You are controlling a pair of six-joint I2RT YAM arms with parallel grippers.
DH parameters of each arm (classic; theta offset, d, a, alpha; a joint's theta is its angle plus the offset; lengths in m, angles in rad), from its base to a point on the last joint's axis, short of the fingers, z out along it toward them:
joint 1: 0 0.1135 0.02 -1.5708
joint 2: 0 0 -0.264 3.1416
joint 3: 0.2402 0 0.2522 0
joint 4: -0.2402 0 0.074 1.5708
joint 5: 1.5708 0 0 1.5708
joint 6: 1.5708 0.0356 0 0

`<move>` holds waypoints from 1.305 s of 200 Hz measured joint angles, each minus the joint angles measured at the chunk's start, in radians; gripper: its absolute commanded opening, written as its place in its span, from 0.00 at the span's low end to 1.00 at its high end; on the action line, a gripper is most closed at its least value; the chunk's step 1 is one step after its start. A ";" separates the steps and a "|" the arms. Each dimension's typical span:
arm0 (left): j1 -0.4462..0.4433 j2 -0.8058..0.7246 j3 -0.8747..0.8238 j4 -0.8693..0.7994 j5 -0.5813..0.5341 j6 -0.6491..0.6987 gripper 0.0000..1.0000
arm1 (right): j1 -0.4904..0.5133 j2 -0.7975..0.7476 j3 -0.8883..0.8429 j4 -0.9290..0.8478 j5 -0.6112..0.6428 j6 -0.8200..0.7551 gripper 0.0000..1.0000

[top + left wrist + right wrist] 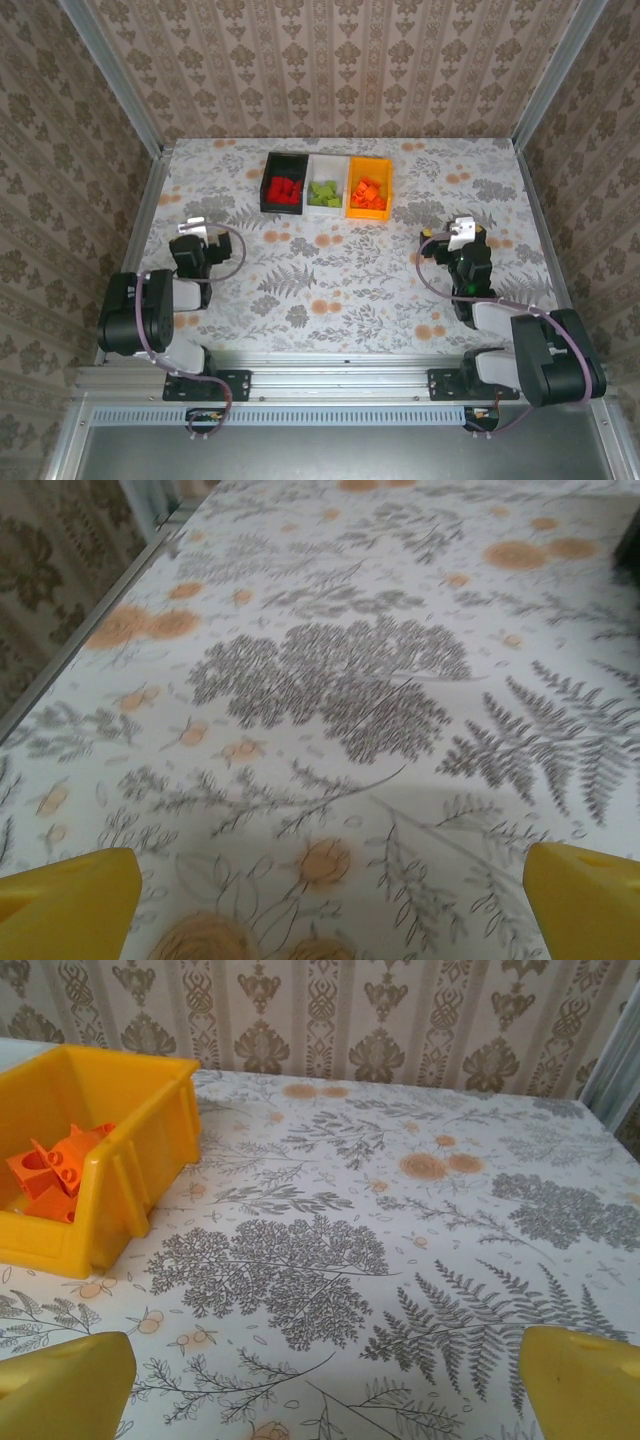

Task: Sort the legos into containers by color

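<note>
You have three containers [327,160] joined in one row. They stand near the far edge of the worktop [330,290], roughly midway between the side walls [60,150].
- **Bins:** there is one black bin [268,185] on the left, one white bin [326,168] in the middle and one orange-yellow bin [368,165] on the right.
- **Legos [366,193]:** red bricks [286,190] lie in the black bin, lime green bricks [323,194] in the white, and orange bricks [55,1170] in the orange-yellow. Each lot is heaped, so you cannot count single bricks.
- **Open room:** a broad stretch of floral worktop runs from the bins to both arms.
- **Left pincer [320,920]:** it hangs low over the left side of the worktop, well apart from the bins. Its two yellow fingers [70,905] are spread wide with nothing between them. The metal edge rail [90,630] runs close along its left.
- **Right pincer [320,1390]:** it sits over the right side with its fingers equally spread and holding nothing. The orange-yellow bin is ahead to its left, and bare worktop reaches the far wall.
</note>
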 measured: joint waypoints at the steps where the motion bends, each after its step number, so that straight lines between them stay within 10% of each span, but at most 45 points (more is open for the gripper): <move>1: 0.000 0.000 0.001 0.000 0.002 0.000 1.00 | 0.000 0.005 0.000 0.006 0.000 0.000 1.00; 42: -0.003 0.000 0.035 -0.013 0.048 0.018 1.00 | 0.005 0.225 0.046 0.071 0.009 0.004 1.00; 261: -0.013 0.000 0.039 -0.038 0.065 0.029 1.00 | -0.053 0.228 0.199 -0.091 -0.026 0.057 1.00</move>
